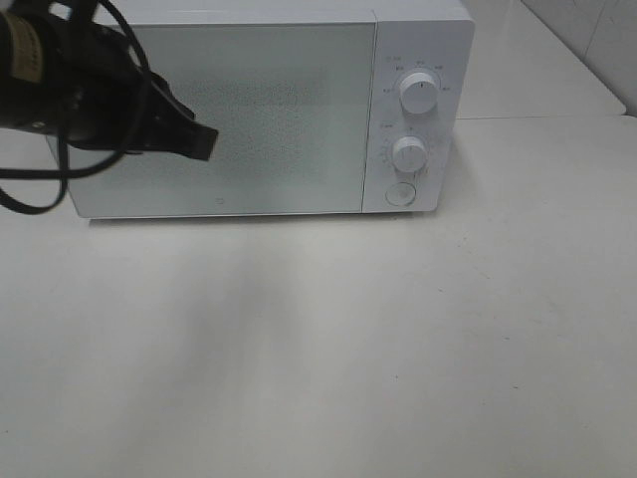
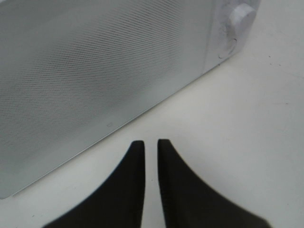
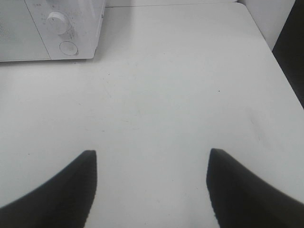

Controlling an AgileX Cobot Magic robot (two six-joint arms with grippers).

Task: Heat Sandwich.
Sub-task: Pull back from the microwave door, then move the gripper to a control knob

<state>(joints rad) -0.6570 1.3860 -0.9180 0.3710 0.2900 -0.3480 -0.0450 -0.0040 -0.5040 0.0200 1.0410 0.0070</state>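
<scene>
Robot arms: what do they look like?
The left arm is black, with black cables looping off it and a yellowish label. The left hand and right hand each have two black, curved fingers tapering to narrow tips.

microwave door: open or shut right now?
Shut. The microwave door sits flush with the control panel, with no gap showing at its edges.

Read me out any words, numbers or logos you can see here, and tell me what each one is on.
Nothing here is legible.
Markings around the microwave's upper knob: too small to read.
Markings around the lower knob: blurred.
Small mark low on the door: too small to read.
Tan patch on the left arm: blurred.
</scene>
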